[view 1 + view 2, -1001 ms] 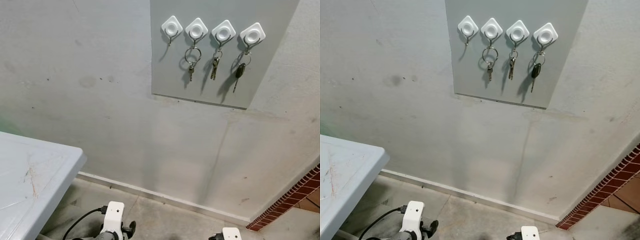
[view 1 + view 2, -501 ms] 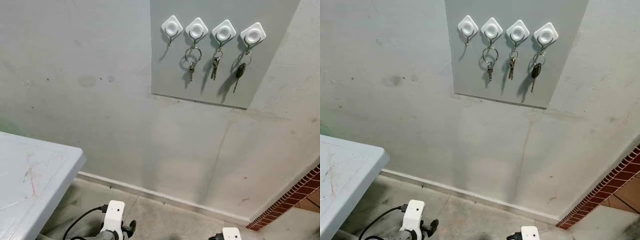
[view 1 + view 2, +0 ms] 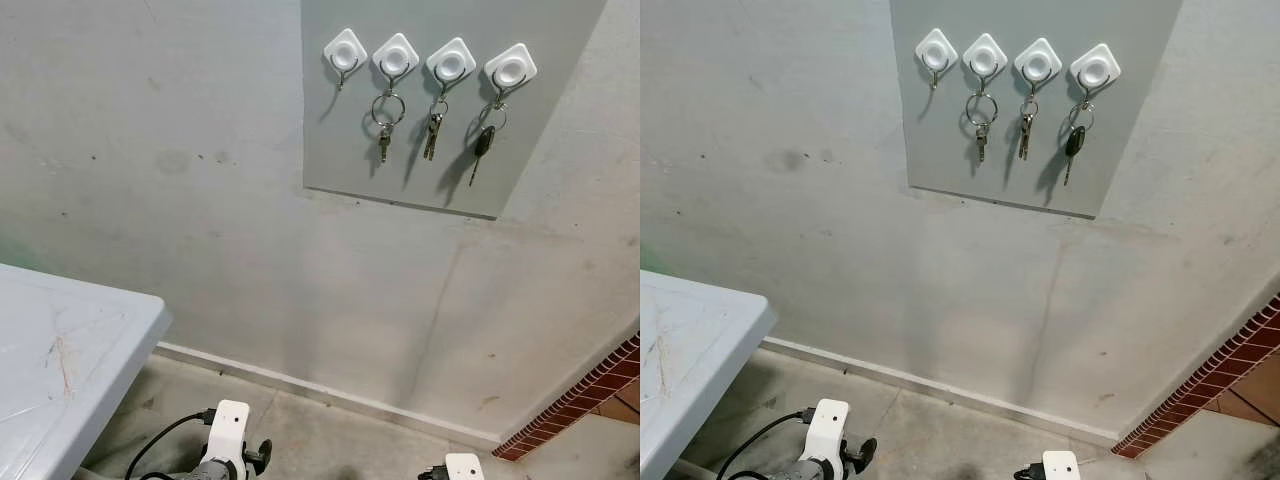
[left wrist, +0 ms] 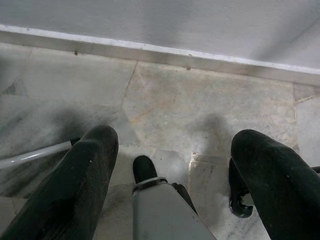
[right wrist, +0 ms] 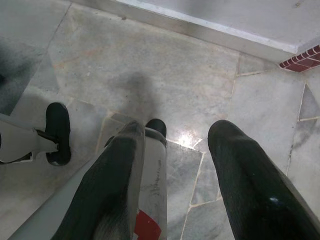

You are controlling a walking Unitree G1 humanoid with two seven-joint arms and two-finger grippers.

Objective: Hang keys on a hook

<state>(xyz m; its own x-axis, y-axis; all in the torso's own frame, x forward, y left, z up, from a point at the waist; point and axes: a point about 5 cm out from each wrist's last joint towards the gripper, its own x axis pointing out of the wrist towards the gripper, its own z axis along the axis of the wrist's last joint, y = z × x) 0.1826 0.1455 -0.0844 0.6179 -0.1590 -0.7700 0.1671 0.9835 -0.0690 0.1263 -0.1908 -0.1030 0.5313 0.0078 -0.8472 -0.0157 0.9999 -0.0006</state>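
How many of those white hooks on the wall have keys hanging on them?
3 of the four. The leftmost hook is bare. The second hook holds a big ring with a key, the third hook a small bunch, and the rightmost hook a black-headed key.

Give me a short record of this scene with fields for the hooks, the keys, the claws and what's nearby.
hooks: four white diamond-shaped wall hooks in a row on a grey wall panel
free hook: leftmost hook, nothing hanging
keys: metal key on large ring, small key bunch, black-headed car key, one per remaining hook
left claw: open, pointing at marble floor, holds nothing
right claw: open, low over floor
nearby: white plastic table at robot's left
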